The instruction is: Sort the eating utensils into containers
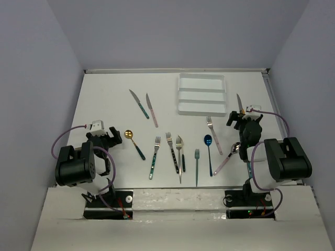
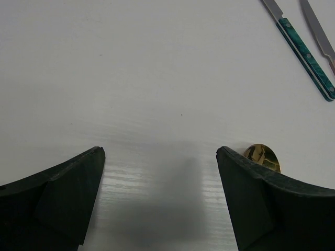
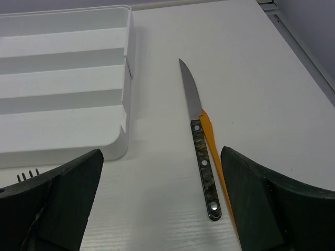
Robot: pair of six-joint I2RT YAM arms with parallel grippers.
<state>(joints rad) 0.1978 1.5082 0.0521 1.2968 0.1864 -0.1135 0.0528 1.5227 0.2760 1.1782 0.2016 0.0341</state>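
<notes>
The white tray [image 1: 201,85] lies at the far centre-right, its three long compartments bare [image 3: 127,68]. Utensils lie scattered on the table: a teal-handled knife [image 1: 139,103] [image 2: 306,55], a pink-handled knife [image 1: 152,110], a gold spoon [image 1: 129,135] [image 2: 261,157], several forks [image 1: 171,149] and a blue spoon [image 1: 208,141]. A dark-handled knife [image 3: 204,162] lies on an orange strip [image 3: 212,141] just inside my right gripper's right finger. Both the left gripper [image 1: 107,137] [image 2: 160,151] and the right gripper [image 1: 242,121] [image 3: 161,152] hang open over the table, holding nothing.
A pink-handled spoon [image 1: 226,159] lies close to the right arm. Fork tines [image 3: 29,177] peek out beside my right gripper's left finger. Grey walls close the table in on three sides, with a raised rail [image 1: 271,97] along the right edge.
</notes>
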